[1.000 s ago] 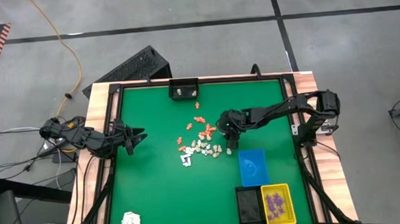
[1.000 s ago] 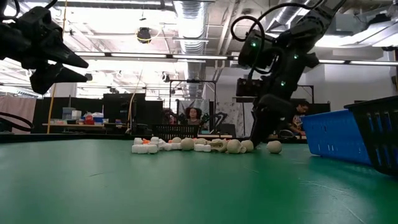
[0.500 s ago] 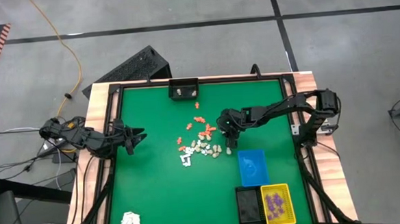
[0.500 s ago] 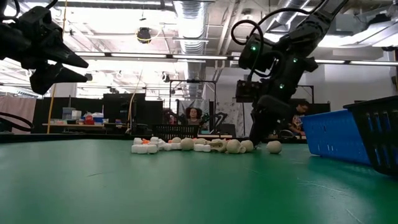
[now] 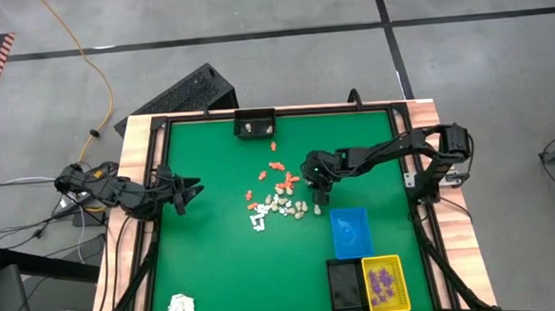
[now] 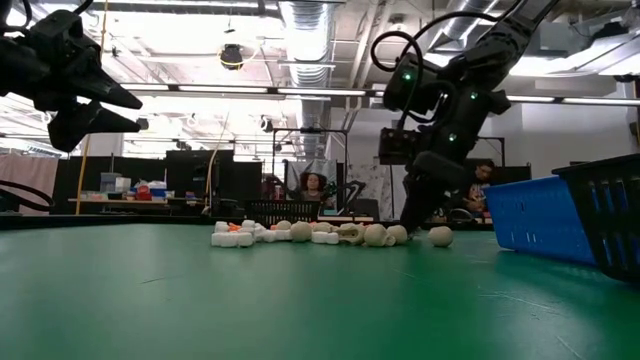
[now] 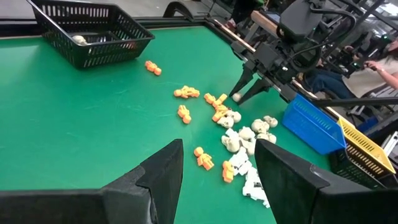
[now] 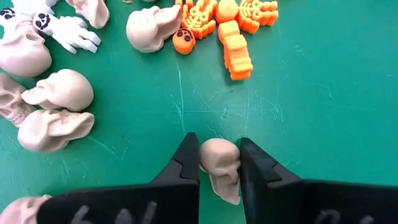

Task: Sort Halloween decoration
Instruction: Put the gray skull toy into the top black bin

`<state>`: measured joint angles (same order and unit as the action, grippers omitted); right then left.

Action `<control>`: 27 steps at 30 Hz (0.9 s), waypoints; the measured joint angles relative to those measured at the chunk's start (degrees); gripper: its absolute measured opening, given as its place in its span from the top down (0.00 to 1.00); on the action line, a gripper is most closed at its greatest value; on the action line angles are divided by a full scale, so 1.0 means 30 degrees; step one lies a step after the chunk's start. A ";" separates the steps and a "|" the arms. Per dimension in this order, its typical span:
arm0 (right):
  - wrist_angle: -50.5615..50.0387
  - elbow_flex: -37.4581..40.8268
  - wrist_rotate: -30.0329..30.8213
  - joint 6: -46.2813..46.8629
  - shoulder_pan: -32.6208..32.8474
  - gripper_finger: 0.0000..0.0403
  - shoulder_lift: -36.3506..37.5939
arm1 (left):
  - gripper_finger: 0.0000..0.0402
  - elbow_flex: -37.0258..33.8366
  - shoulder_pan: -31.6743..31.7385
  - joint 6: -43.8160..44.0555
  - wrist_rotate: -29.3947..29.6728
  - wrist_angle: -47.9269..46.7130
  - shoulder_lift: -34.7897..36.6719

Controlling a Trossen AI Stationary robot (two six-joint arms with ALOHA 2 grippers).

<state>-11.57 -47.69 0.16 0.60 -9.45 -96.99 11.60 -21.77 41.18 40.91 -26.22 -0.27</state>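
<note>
right gripper: fingers pinching a cream skull on the mat | other skulls and orange pieces just ahead | left gripper: parted, empty, well apart

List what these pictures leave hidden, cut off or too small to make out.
- Purple pieces in the yellow tray: too small in the high view to tell shapes.
- Black tray: contents too dark to tell.

No words, brands or numbers can be read anywhere, save a handwritten 6 on the right gripper's fingers (distant room signage, perhaps, stays illegibly small).
</note>
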 joint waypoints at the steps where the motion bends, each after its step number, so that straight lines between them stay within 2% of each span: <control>1: -0.0039 -0.0013 -0.0006 0.0000 0.0001 0.86 0.0179 | 0.53 0.0000 -0.0003 0.0003 -0.0003 -0.0003 0.0000; 12: 0.0199 0.0027 -0.0126 0.0555 -0.0792 0.86 0.2786 | 0.53 0.0000 0.0001 0.0008 0.0005 0.0000 0.0000; 18: 0.3130 -0.0354 -0.0066 0.0809 -0.1028 0.86 0.2773 | 0.53 0.0000 0.0005 -0.0019 0.0128 0.0007 0.0003; 27: 0.5804 -0.3502 0.0490 0.0241 -0.1508 0.86 0.0940 | 0.53 0.0000 -0.0003 -0.0012 0.0165 0.0007 0.0000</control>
<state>5.85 -58.19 1.63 1.32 -13.98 -94.17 11.60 -21.78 41.15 41.41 -26.20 -0.27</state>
